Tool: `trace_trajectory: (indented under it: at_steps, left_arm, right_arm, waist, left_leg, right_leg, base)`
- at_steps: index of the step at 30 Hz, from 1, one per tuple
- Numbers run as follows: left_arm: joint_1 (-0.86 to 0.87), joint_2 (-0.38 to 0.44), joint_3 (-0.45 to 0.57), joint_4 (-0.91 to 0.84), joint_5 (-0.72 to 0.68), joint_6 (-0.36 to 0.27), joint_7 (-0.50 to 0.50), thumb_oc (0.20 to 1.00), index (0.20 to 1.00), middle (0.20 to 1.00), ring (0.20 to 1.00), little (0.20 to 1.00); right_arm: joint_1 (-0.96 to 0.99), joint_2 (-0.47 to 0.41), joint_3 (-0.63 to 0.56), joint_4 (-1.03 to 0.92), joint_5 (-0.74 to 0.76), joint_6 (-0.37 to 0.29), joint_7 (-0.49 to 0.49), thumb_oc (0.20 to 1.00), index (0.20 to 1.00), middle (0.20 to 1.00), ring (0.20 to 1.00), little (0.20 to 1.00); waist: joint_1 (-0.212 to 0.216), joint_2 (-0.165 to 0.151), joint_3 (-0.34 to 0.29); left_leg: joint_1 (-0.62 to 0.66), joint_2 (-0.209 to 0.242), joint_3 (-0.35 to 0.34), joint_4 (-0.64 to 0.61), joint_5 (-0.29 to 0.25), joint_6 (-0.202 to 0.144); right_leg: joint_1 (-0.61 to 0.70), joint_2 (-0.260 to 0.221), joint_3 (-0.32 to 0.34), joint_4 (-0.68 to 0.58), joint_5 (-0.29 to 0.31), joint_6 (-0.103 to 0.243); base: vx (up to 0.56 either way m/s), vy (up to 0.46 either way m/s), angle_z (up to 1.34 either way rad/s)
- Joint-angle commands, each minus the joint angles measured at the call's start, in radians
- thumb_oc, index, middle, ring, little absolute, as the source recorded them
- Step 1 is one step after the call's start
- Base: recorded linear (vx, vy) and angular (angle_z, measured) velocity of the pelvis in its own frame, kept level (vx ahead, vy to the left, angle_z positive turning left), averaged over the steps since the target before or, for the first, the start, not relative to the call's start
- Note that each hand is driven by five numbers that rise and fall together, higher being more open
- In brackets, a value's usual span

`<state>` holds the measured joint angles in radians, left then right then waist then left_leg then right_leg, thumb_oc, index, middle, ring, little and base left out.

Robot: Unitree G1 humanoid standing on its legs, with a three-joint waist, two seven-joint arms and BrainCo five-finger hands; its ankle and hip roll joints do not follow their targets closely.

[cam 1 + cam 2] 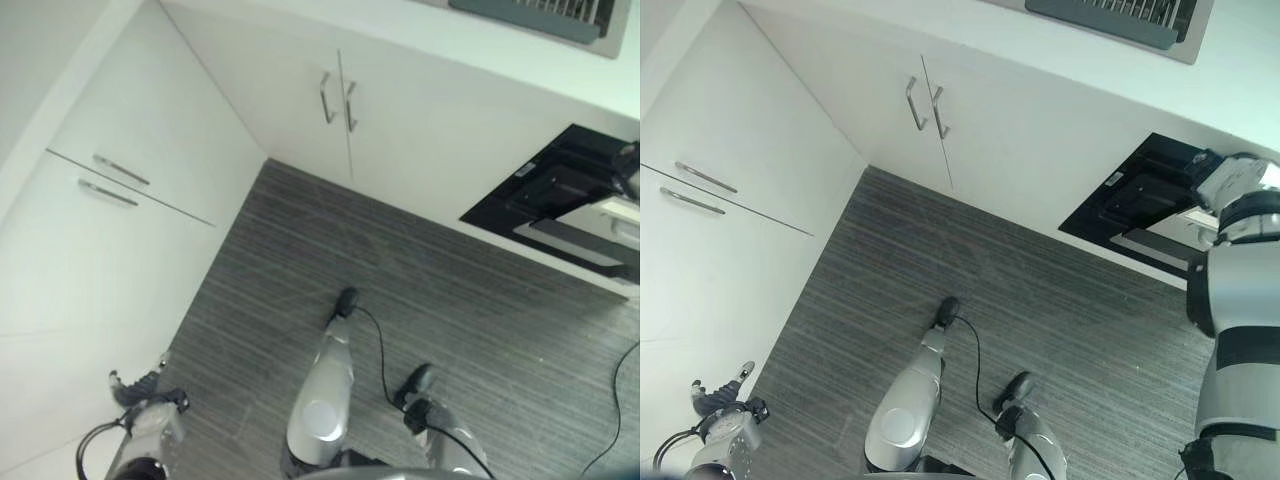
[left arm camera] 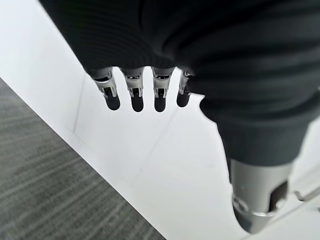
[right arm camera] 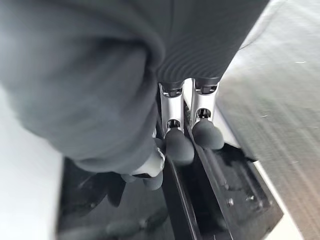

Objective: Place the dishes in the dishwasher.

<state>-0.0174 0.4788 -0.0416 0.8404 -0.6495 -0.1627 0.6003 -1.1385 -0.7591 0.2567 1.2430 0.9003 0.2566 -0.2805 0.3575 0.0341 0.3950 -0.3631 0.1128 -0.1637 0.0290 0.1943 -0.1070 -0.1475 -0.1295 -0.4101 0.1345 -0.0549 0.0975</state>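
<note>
Dishwasher (image 1: 1145,205) sits low in the white cabinet run at the right, its dark door (image 3: 200,200) partly open. Right hand (image 1: 1230,180) is at the door's top edge; in the right wrist view its fingers (image 3: 177,142) are curled and lie on that edge, thumb tucked beside them, nothing gripped. Left hand (image 1: 140,385) hangs low at the left beside the white drawer fronts (image 1: 120,180), fingers (image 2: 135,92) relaxed and spread, holding nothing. Dish rack (image 1: 1120,15) sits in the sink above, contents too small to tell. Grey striped floor (image 1: 420,300) lies below.
</note>
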Motion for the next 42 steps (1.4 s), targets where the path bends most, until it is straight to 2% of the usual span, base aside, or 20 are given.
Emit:
trace_trajectory:
  at_steps: [1, 4, 5, 8, 11, 15, 17, 19, 20, 21, 23, 28, 30, 31, 33, 34, 35, 36, 38, 42]
  left_arm:
    - [-0.043, 0.042, -0.047, -0.038, -0.008, -0.055, -0.032, 1.000, 1.000, 1.000, 1.000, 1.000]
    - [-0.140, 0.034, -0.070, -0.081, -0.053, -0.041, -0.036, 1.000, 1.000, 1.000, 1.000, 1.000]
    - [-0.220, 0.041, -0.071, -0.107, -0.137, -0.010, -0.082, 1.000, 1.000, 1.000, 1.000, 1.000]
    - [-0.288, 0.025, -0.079, -0.083, -0.218, 0.004, -0.186, 1.000, 1.000, 1.000, 1.000, 1.000]
    - [-0.341, -0.014, -0.102, -0.113, -0.314, 0.003, -0.320, 1.000, 1.000, 1.000, 1.000, 1.000]
    - [-0.345, -0.063, -0.143, -0.189, -0.287, 0.042, -0.349, 1.000, 1.000, 1.000, 1.000, 1.000]
    - [-0.273, -0.085, -0.160, -0.258, -0.226, 0.073, -0.364, 1.000, 1.000, 1.000, 1.000, 1.000]
    - [-0.161, -0.071, -0.155, -0.241, -0.211, 0.023, -0.523, 1.000, 1.000, 1.000, 1.000, 1.000]
    - [-0.051, -0.035, -0.125, -0.194, -0.203, -0.035, -0.705, 1.000, 1.000, 1.000, 1.000, 1.000]
    - [-0.002, -0.013, -0.112, -0.177, -0.199, -0.054, -0.795, 1.000, 1.000, 1.000, 1.000, 1.000]
    - [0.057, 0.012, -0.082, -0.145, -0.154, -0.030, -0.937, 1.000, 1.000, 1.000, 1.000, 1.000]
    - [0.085, -0.051, -0.094, -0.056, -0.063, -0.018, -0.988, 1.000, 1.000, 1.000, 1.000, 1.000]
    - [0.093, -0.068, -0.106, -0.036, 0.010, -0.037, -0.999, 1.000, 1.000, 1.000, 1.000, 1.000]
    - [0.079, -0.069, -0.128, -0.011, 0.046, -0.049, -1.005, 1.000, 1.000, 1.000, 1.000, 1.000]
    - [0.048, -0.072, -0.163, 0.005, 0.137, -0.038, -0.994, 1.000, 1.000, 1.000, 1.000, 1.000]
    - [0.035, -0.075, -0.178, 0.019, 0.158, -0.027, -0.994, 1.000, 1.000, 1.000, 1.000, 1.000]
    - [0.024, -0.080, -0.190, 0.037, 0.169, -0.025, -0.993, 1.000, 1.000, 1.000, 1.000, 1.000]
    - [0.002, -0.100, -0.213, 0.082, 0.199, -0.012, -0.992, 1.000, 1.000, 1.000, 1.000, 1.000]
    - [-0.014, -0.114, -0.226, 0.127, 0.214, -0.017, -0.990, 1.000, 1.000, 1.000, 1.000, 1.000]
    - [-0.037, -0.148, -0.210, 0.208, 0.179, -0.037, -0.999, 1.000, 1.000, 1.000, 1.000, 1.000]
  right_arm:
    - [0.032, 0.064, 0.011, -0.219, 0.010, -0.090, 0.125, 1.000, 1.000, 1.000, 1.000, 1.000]
    - [0.232, 0.181, 0.084, -0.412, -0.059, -0.101, 0.173, 1.000, 1.000, 1.000, 1.000, 1.000]
    - [0.360, 0.258, 0.130, -0.501, -0.071, -0.142, 0.211, 1.000, 1.000, 1.000, 1.000, 1.000]
    - [0.433, 0.321, 0.143, -0.482, -0.150, -0.191, 0.276, 1.000, 1.000, 1.000, 1.000, 1.000]
    - [0.501, 0.364, 0.132, -0.484, -0.209, -0.237, 0.277, 1.000, 1.000, 1.000, 1.000, 1.000]
    - [0.615, 0.407, 0.137, -0.563, -0.273, -0.245, 0.268, 1.000, 1.000, 1.000, 1.000, 1.000]
    - [0.756, 0.423, 0.133, -0.609, -0.297, -0.291, 0.291, 1.000, 1.000, 1.000, 1.000, 1.000]
    - [0.814, 0.417, 0.111, -0.600, -0.316, -0.317, 0.298, 1.000, 1.000, 1.000, 1.000, 1.000]
    - [0.870, 0.408, 0.068, -0.580, -0.338, -0.340, 0.333, 1.000, 1.000, 1.000, 1.000, 1.000]
    - [0.911, 0.410, 0.050, -0.566, -0.368, -0.363, 0.345, 1.000, 1.000, 1.000, 1.000, 1.000]
    - [0.999, 0.400, 0.023, -0.547, -0.470, -0.393, 0.350, 1.000, 1.000, 1.000, 1.000, 1.000]
    - [1.028, 0.390, 0.027, -0.478, -0.547, -0.318, 0.342, 1.000, 1.000, 1.000, 1.000, 1.000]
    - [1.040, 0.378, 0.042, -0.470, -0.599, -0.295, 0.343, 1.000, 1.000, 1.000, 1.000, 1.000]
    - [1.042, 0.371, 0.041, -0.456, -0.599, -0.287, 0.340, 1.000, 1.000, 1.000, 1.000, 1.000]
    - [1.056, 0.367, 0.016, -0.433, -0.567, -0.256, 0.322, 1.000, 1.000, 1.000, 1.000, 1.000]
    - [1.060, 0.366, 0.007, -0.401, -0.572, -0.269, 0.323, 1.000, 1.000, 1.000, 1.000, 1.000]
    - [1.062, 0.367, 0.001, -0.372, -0.589, -0.283, 0.325, 1.000, 1.000, 1.000, 1.000, 1.000]
    - [1.065, 0.371, -0.014, -0.274, -0.611, -0.314, 0.345, 1.000, 1.000, 1.000, 1.000, 1.000]
    - [1.064, 0.383, -0.026, -0.215, -0.606, -0.324, 0.352, 1.000, 1.000, 1.000, 1.000, 1.000]
    - [1.068, 0.418, -0.041, -0.122, -0.627, -0.327, 0.368, 1.000, 1.000, 1.000, 1.000, 1.000]
  waist:
    - [0.011, -0.056, -0.019]
    - [-0.035, -0.079, 0.000]
    - [-0.072, -0.099, 0.012]
    - [-0.104, -0.115, 0.004]
    - [-0.139, -0.143, -0.009]
    - [-0.174, -0.177, -0.029]
    - [-0.182, -0.198, -0.060]
    - [-0.171, -0.190, -0.076]
    - [-0.185, -0.173, -0.082]
    - [-0.202, -0.161, -0.088]
    - [-0.244, -0.127, -0.099]
    - [-0.288, -0.048, -0.130]
    - [-0.302, -0.034, -0.135]
    - [-0.318, -0.031, -0.137]
    - [-0.362, -0.034, -0.148]
    - [-0.377, -0.031, -0.158]
    - [-0.387, -0.024, -0.167]
    - [-0.403, -0.003, -0.199]
    - [-0.410, 0.005, -0.223]
    - [-0.424, -0.002, -0.265]
  left_leg:
    - [-0.035, 0.001, 0.100, 0.017, -0.074, -0.002]
    - [-0.041, -0.007, 0.114, 0.025, -0.088, 0.011]
    - [-0.049, -0.007, 0.137, 0.040, -0.103, 0.019]
    - [-0.057, -0.007, 0.156, 0.056, -0.119, 0.023]
    - [-0.061, -0.006, 0.183, 0.097, -0.154, 0.027]
    - [-0.038, -0.004, 0.203, 0.155, -0.202, 0.032]
    - [0.018, 0.006, 0.217, 0.158, -0.223, 0.044]
    - [0.039, 0.002, 0.211, 0.149, -0.224, 0.052]
    - [0.062, -0.016, 0.199, 0.144, -0.228, 0.068]
    - [0.071, -0.029, 0.186, 0.139, -0.227, 0.077]
    - [0.123, -0.072, 0.141, 0.112, -0.224, 0.092]
    - [0.237, -0.097, 0.100, 0.028, -0.200, 0.083]
    - [0.228, -0.092, 0.117, 0.081, -0.214, 0.067]
    - [0.226, -0.087, 0.158, 0.114, -0.229, 0.060]
    - [0.263, -0.045, 0.273, 0.128, -0.249, 0.049]
    - [0.293, -0.036, 0.297, 0.104, -0.248, 0.048]
    - [0.321, -0.033, 0.312, 0.063, -0.239, 0.046]
    - [0.392, -0.038, 0.326, -0.063, -0.205, 0.044]
    - [0.423, -0.037, 0.327, -0.116, -0.189, 0.041]
    - [0.468, -0.044, 0.343, -0.116, -0.214, 0.047]
  right_leg:
    - [0.125, -0.045, 0.035, -0.056, -0.049, 0.024]
    - [0.150, -0.049, 0.084, -0.118, -0.016, 0.047]
    - [0.165, -0.059, 0.115, -0.164, 0.014, 0.067]
    - [0.167, -0.080, 0.138, -0.208, 0.055, 0.091]
    - [0.158, -0.108, 0.172, -0.222, 0.099, 0.102]
    - [0.162, -0.132, 0.183, -0.203, 0.134, 0.102]
    - [0.176, -0.122, 0.174, -0.131, 0.110, 0.092]
    - [0.183, -0.101, 0.179, -0.101, 0.086, 0.080]
    - [0.179, -0.047, 0.241, -0.085, 0.047, 0.073]
    - [0.168, -0.008, 0.283, -0.071, 0.023, 0.061]
    - [0.148, 0.069, 0.361, -0.047, -0.013, 0.020]
    - [0.130, 0.087, 0.356, -0.073, -0.007, -0.032]
    - [0.134, 0.082, 0.336, -0.084, -0.004, -0.049]
    - [0.144, 0.074, 0.313, -0.097, 0.003, -0.054]
    - [0.162, 0.052, 0.258, -0.119, 0.014, -0.050]
    - [0.168, 0.045, 0.239, -0.124, 0.016, -0.046]
    - [0.172, 0.043, 0.226, -0.130, 0.017, -0.040]
    - [0.191, 0.041, 0.208, -0.148, 0.026, -0.026]
    - [0.207, 0.044, 0.205, -0.163, 0.034, -0.018]
    - [0.252, 0.039, 0.202, -0.212, 0.056, -0.009]
  base:
    - [-0.16, 0.230, -0.27]
    - [-0.10, 0.236, -0.13]
    - [-0.10, 0.313, -0.24]
    - [-0.05, 0.292, -0.33]
    - [-0.01, 0.274, -0.27]
    - [0.03, 0.222, -0.16]
    - [0.09, 0.185, -0.32]
    - [0.08, 0.095, -0.52]
    - [0.11, 0.079, -0.20]
    - [0.16, 0.073, 0.15]
    - [0.24, 0.047, 0.71]
    - [0.21, -0.060, 0.99]
    - [-0.03, -0.125, 0.10]
    - [-0.04, -0.061, 0.27]
    - [-0.07, 0.028, 0.75]
    - [-0.06, 0.118, 1.24]
    - [-0.02, 0.271, 1.30]
    - [0.00, 0.248, 0.84]
    - [0.02, 0.203, 0.31]
    - [0.06, 0.139, 0.23]
